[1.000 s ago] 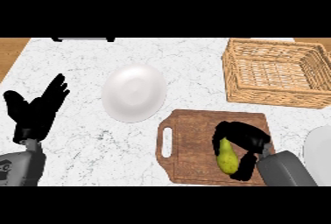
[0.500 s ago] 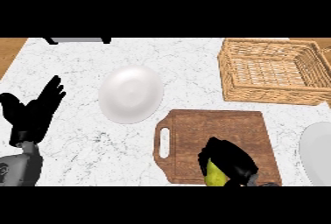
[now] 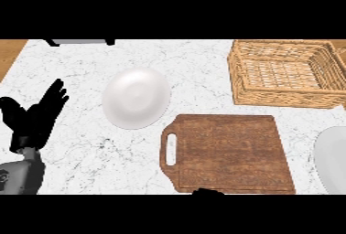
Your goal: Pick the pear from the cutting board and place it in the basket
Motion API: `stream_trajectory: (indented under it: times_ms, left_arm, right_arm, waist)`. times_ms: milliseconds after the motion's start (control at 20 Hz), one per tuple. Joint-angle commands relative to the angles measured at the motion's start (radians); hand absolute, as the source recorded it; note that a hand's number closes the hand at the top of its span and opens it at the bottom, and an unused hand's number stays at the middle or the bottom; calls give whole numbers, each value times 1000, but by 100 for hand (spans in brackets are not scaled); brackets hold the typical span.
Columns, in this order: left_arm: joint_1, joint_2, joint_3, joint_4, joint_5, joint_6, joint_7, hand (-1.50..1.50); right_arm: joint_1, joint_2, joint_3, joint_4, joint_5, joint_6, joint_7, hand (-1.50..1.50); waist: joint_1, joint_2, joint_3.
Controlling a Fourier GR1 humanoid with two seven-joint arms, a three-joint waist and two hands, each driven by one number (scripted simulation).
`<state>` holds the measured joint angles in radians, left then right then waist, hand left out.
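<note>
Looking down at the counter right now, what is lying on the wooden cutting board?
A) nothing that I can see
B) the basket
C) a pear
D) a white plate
A: the cutting board shows only bare wood, the white plate lies on the marble to its left, and the basket stands apart behind it, with no pear in view.

White marble counter (image 3: 88,151) with grey veining fills nearly the whole view, evenly lit, no hard shadows. Wood-toned surface (image 3: 10,52) shows past the counter's top left corner, and a sliver of the same tone at the top right corner; could be floor or adjoining furniture, can't tell. A grey, dark-edged object (image 3: 81,42) sits at the counter's far edge, cut off, probably an appliance. No walls or windows visible.
</note>
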<state>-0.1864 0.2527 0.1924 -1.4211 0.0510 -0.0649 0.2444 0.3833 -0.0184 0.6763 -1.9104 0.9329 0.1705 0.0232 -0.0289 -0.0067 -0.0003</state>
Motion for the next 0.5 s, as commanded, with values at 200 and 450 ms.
stream_trajectory:
  times_ms: [200,450]
  left_arm:
    - [23,7,-11,-26,-11,-11,-1,0]
    - [-29,28,15,4,6,-15,20,0]
  right_arm:
    - [167,-1,184,-365,63,-170,42,150]
    - [124,16,109,-481,76,-119,151,150]
  waist:
    - [9,-3,0]
    - [7,3,-2]
